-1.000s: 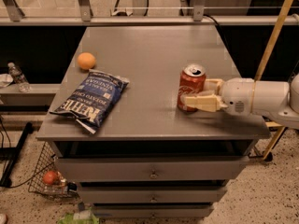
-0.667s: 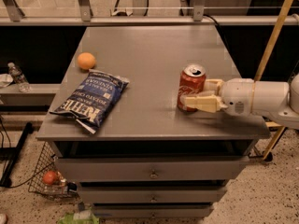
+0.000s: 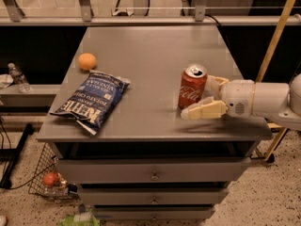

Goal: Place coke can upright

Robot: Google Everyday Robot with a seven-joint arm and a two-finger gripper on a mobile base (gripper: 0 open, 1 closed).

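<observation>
The coke can (image 3: 192, 86) is red with white script and a silver top with a pull tab. It stands upright on the right part of the grey table top (image 3: 150, 51). My gripper (image 3: 200, 98) reaches in from the right at can height. Its cream near finger (image 3: 204, 111) lies along the can's front right side, low by the base. The far finger (image 3: 215, 82) shows just behind the can's right edge. The fingers are spread with the can's right side between them, and the near finger looks slightly apart from the can.
A blue chip bag (image 3: 91, 101) lies at the front left, with an orange (image 3: 87, 61) behind it. Drawers sit below the table's front edge. A yellow pole (image 3: 277, 36) leans at the right. A water bottle (image 3: 19, 77) and a wire basket (image 3: 49, 180) are on the left.
</observation>
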